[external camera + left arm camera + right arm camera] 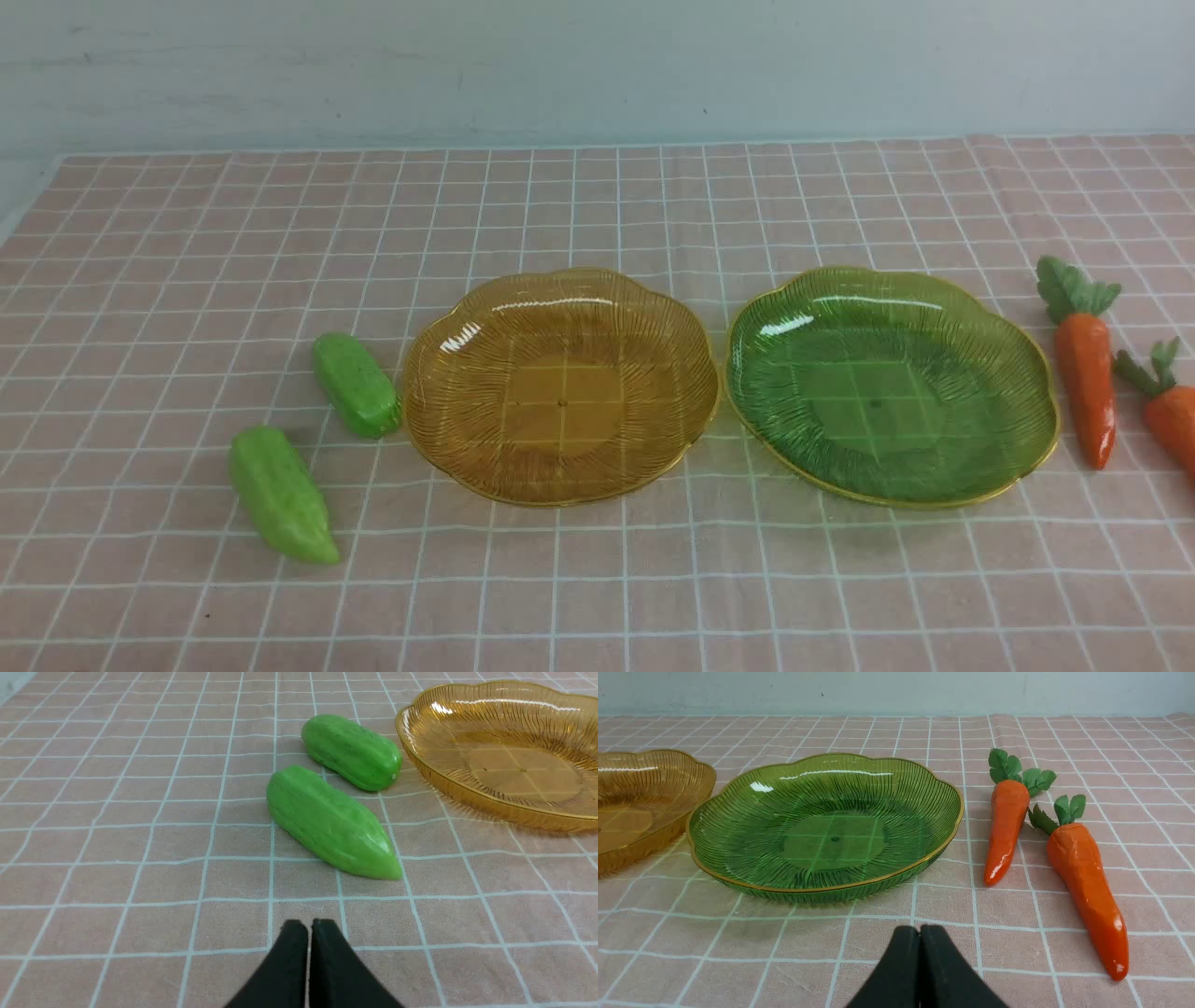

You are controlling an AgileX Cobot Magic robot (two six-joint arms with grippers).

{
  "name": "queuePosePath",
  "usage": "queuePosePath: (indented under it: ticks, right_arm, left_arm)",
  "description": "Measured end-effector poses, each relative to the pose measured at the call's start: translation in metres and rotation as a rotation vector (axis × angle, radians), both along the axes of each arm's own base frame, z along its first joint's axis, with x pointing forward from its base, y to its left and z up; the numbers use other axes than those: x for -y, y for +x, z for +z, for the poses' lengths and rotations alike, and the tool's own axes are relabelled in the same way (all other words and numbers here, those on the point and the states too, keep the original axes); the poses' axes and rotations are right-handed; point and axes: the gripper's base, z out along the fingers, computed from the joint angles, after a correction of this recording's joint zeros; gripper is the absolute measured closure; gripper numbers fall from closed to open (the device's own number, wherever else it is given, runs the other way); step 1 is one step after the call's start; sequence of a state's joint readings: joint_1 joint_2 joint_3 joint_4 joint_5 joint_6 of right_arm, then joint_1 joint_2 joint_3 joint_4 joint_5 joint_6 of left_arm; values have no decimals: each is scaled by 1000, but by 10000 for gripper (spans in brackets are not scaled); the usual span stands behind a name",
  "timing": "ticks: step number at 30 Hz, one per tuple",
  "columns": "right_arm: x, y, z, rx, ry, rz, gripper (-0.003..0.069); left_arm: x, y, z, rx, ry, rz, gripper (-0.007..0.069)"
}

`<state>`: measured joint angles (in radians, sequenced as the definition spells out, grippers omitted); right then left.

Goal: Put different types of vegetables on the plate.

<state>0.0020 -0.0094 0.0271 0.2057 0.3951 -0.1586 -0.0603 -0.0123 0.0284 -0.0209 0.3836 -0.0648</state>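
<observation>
No text, label, brand, number or sign can be read in any of the three views.
</observation>
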Motion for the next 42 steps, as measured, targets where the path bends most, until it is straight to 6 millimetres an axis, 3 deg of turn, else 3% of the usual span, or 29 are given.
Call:
queuePosePath:
  ticks: [38, 40, 42]
  right_arm:
    - [0, 0, 0, 0, 1, 0, 674]
    - [0, 0, 0, 0, 15, -1, 674]
    - [-2, 0, 1, -2, 125, -5, 674]
  left_arm:
    - [0, 0, 0, 0, 1, 0, 628]
    - [1, 0, 0, -2, -47, 4, 628]
    - [5, 0, 1, -14, -261, 21, 628]
